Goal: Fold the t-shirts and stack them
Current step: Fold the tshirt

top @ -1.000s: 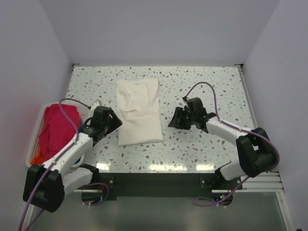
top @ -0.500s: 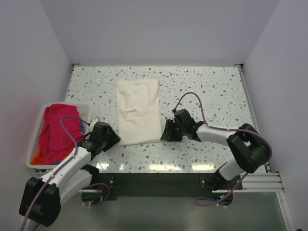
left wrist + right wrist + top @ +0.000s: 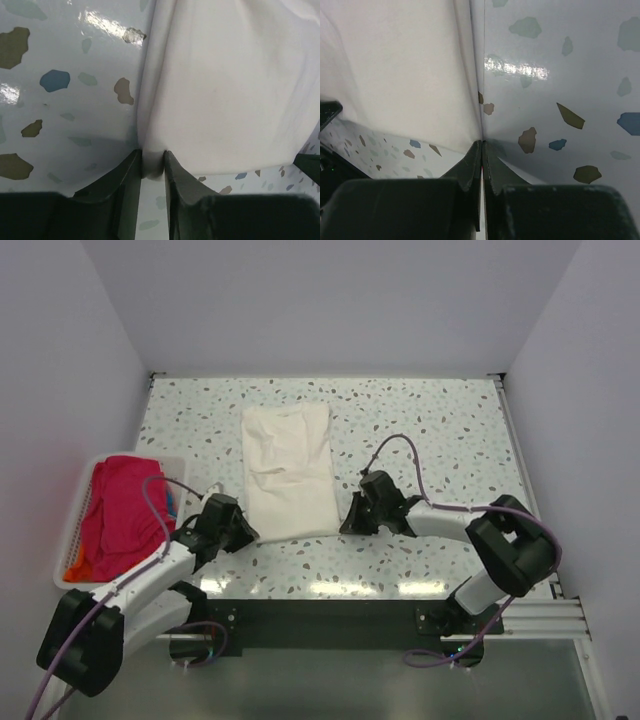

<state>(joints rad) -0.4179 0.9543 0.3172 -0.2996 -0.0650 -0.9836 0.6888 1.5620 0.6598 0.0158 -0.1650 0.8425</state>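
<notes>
The top external camera sits high behind the near edge of the speckled terrazzo-pattern table (image 3: 440,430). It faces down and forward over the whole top, with that edge at 6 o'clock. The left wrist camera is very low and close, looking along the left gripper (image 3: 152,172) at the white folded cloth t-shirt (image 3: 225,90), which fills its 1 o'clock side. The right wrist camera, equally close behind the right gripper (image 3: 482,150), has the same cloth at 10 o'clock. All three views share its near edge.
</notes>
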